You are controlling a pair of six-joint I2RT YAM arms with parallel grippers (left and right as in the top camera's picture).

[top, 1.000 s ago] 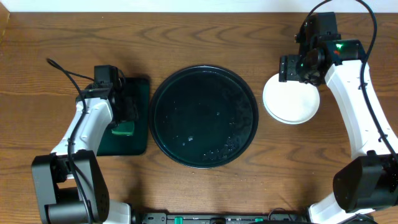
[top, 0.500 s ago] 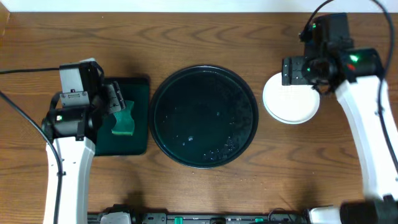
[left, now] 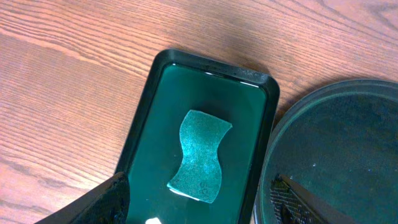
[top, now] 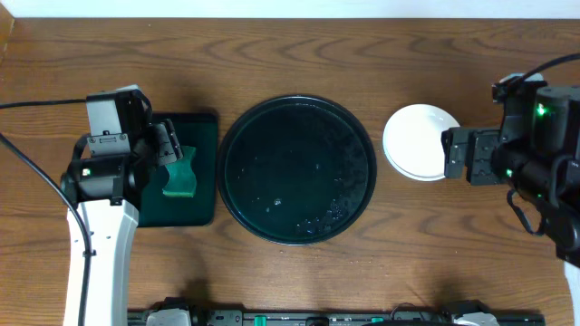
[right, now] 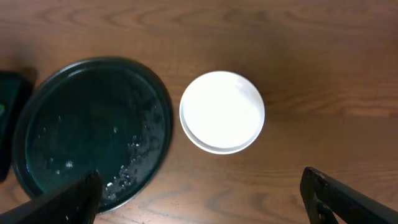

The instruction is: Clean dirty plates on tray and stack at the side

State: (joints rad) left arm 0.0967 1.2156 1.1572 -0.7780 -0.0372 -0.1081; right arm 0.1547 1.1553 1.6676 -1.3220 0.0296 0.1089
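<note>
Since the large round glossy black tray [top: 224,168] is bare except for water droplets and the small round white plates [top: 419,140] sit stacked on the brown wood-grain tabletop [top: 299,50] just to its right, the work looks finished, so most of your risk lies in needless motion. The stack is not quite square: the right wrist view shows a lower rim peeking out as a crescent, so a careless sweep of the right arm back across it could nudge the top plate off. The right gripper [right: 200,176] is spread wide and empty, high above the table to the right of the stack. The left gripper [left: 199,186], also wide and empty, hangs over the wavy green sponge [left: 200,155] in the small rectangular dark tray [left: 140,134]. A drop there could shove that tray into the black one next to it.

Compared with half a second ago, the right arm has pulled off the stack's upper right edge toward the table's right side. The left arm, sponge and plates have not moved.
</note>
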